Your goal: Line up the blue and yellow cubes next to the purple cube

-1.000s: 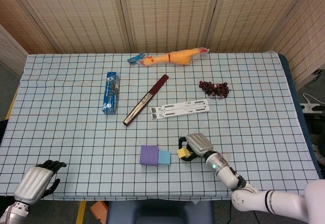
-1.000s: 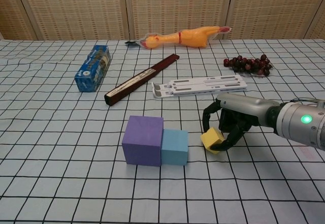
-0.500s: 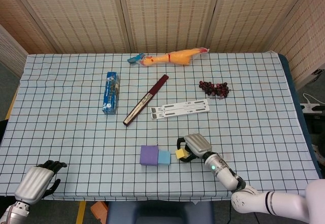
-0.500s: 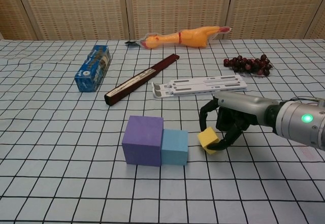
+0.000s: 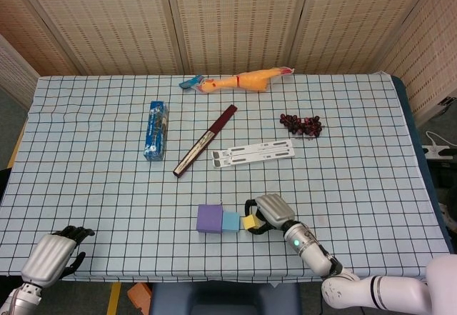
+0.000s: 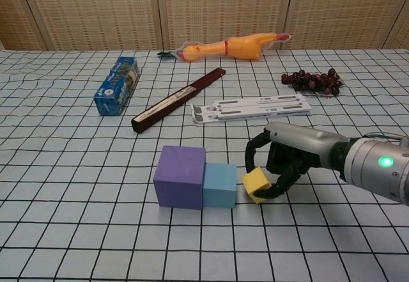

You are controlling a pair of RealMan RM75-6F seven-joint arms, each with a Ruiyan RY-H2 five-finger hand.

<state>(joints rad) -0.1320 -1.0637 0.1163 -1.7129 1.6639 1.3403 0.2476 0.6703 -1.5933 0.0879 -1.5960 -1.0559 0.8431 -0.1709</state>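
Observation:
The purple cube (image 6: 180, 175) (image 5: 209, 218) stands on the checked cloth with the smaller blue cube (image 6: 220, 184) (image 5: 230, 221) touching its right side. My right hand (image 6: 284, 158) (image 5: 269, 209) grips the small yellow cube (image 6: 256, 184) (image 5: 248, 222), tilted and just right of the blue cube, a narrow gap between them. My left hand (image 5: 56, 251) rests at the near left edge of the table, fingers curled in, holding nothing. The chest view does not show it.
Farther back lie a blue carton (image 6: 117, 84), a dark red long box (image 6: 179, 99), a white flat stand (image 6: 252, 109), a rubber chicken (image 6: 232, 46) and a bunch of dark grapes (image 6: 313, 81).
My right hand has carried the yellow cube leftward, from well right of the blue cube to close beside it. The left hand has not moved.

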